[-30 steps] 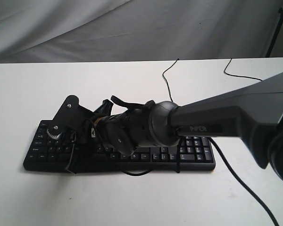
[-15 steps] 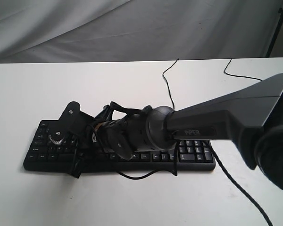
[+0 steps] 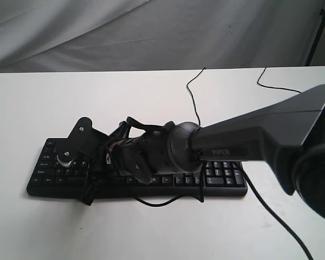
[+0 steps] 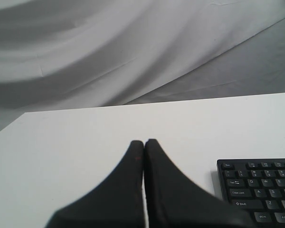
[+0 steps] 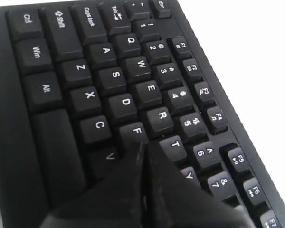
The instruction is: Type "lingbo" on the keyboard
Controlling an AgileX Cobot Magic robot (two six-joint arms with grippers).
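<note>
I am watching the keyboard lying in the lower left-centre of the exterior frame on the white table, its number pad toward the right. The right arm is reaching across it from the right edge. The right gripper is hovering with its fingers pressed together into one point among the F, V and T keys. The G key is hiding beneath it, so I am judging this to be the fourth letter of "lingbo", with "b" and "o" to come. No screen is showing, so I am unable to confirm any typed letters, or whether the tip is touching a key. The left gripper is idling over bare table near the keyboard's Esc corner, its fingers likewise together. I am counting one keyboard, two grippers, one thin black cable and a second cable, both trailing toward the upper right.
</note>
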